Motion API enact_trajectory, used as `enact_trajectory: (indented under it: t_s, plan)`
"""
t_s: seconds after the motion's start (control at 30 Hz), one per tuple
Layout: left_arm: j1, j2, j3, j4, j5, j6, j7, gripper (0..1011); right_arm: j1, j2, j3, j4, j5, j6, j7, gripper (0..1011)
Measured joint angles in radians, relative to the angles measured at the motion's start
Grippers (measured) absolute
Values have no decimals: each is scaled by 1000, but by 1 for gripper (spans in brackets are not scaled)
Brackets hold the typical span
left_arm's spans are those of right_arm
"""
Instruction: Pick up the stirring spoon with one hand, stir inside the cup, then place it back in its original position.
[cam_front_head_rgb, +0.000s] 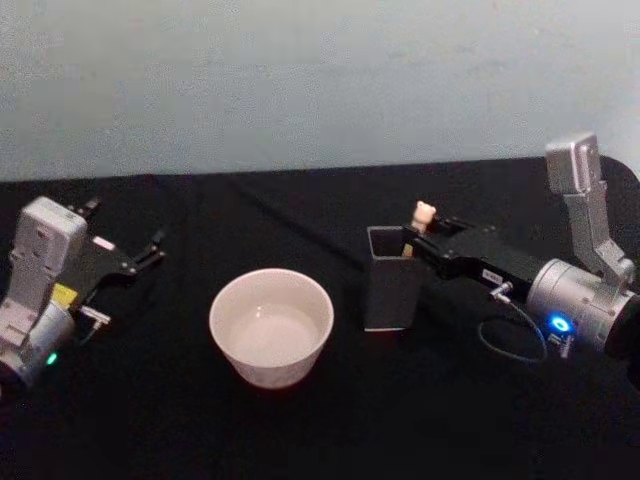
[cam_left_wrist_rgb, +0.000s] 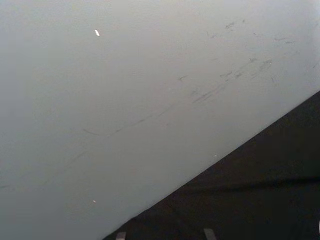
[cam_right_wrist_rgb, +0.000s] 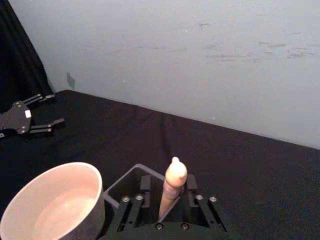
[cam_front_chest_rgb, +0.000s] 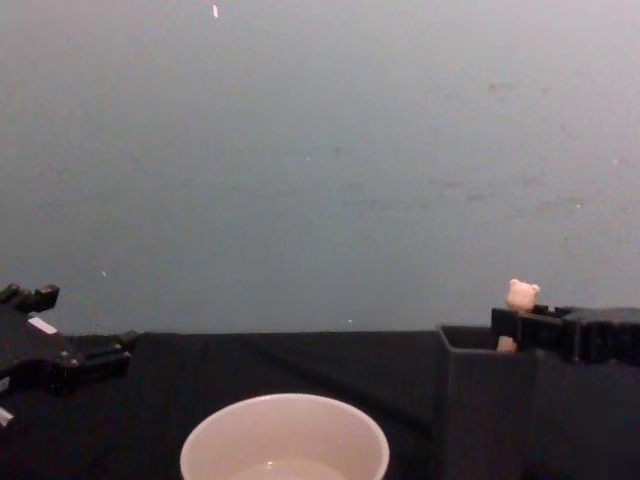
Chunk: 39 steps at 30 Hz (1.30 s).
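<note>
The stirring spoon (cam_front_head_rgb: 423, 214) stands in a dark grey square holder (cam_front_head_rgb: 390, 292), its cream bear head poking above the rim. From the right, my right gripper (cam_front_head_rgb: 413, 243) reaches to the holder's top. Seen from the right wrist, the spoon's handle (cam_right_wrist_rgb: 172, 186) stands between the fingers (cam_right_wrist_rgb: 145, 184), with small gaps on both sides, so the gripper is open. From the chest, the bear head (cam_front_chest_rgb: 521, 294) rises just above this gripper (cam_front_chest_rgb: 518, 326). The cream-white cup (cam_front_head_rgb: 271, 325) sits left of the holder. My left gripper (cam_front_head_rgb: 152, 250) rests open at the far left.
A black cloth covers the table (cam_front_head_rgb: 300, 215), and a pale wall (cam_front_head_rgb: 320, 80) stands behind it. A blue-lit cable loop (cam_front_head_rgb: 512, 340) hangs under the right wrist. Bare cloth lies between the cup and the left gripper (cam_right_wrist_rgb: 31, 119).
</note>
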<state>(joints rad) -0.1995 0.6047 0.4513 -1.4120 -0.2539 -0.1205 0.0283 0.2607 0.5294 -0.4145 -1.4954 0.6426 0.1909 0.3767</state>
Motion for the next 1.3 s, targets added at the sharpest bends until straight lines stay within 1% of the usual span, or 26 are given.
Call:
enact_trajectory:
  t_s: [0.07,0.1,0.13,0.17,0.23,0.37,0.43,0.53,0.57,0.63,0.7,1.3]
  plan:
    - [0,0,0,0,0,0,0,1001,0,0,0,0,0,0,0,463]
    - [0,0,0,0,0,0,0,1001,0,0,0,0,0,0,0,481]
    - [0,0,0,0,0,0,0,1001,0,0,0,0,0,-1,0,536]
    - [0,0,0,0,0,0,0,1001,0,0,0,0,0,-1,0,536]
    - [0,0,0,0,0,0,0,1001,0,0,0,0,0,-1,0,645]
    - [0,0,0,0,0,0,0,1002,1,0,1,0,0,-1,0,737]
    - [0,0,0,0,0,0,0,1001,1,0,1,0,0,-2,0,836]
    - [0,0,0,0,0,0,0,1001,1,0,1,-1,0,-3,0,889]
    - [0,0,0,0,0,0,0,1001,1,0,1,-1,0,-3,0,938]
    - [0,0,0,0,0,0,0,1001,1,0,1,-1,0,-3,0,960]
    - [0,0,0,0,0,0,0,1001,1,0,1,-1,0,-4,0,1003]
    - [0,0,0,0,0,0,0,1001,1,0,2,-1,1,-5,0,1000]
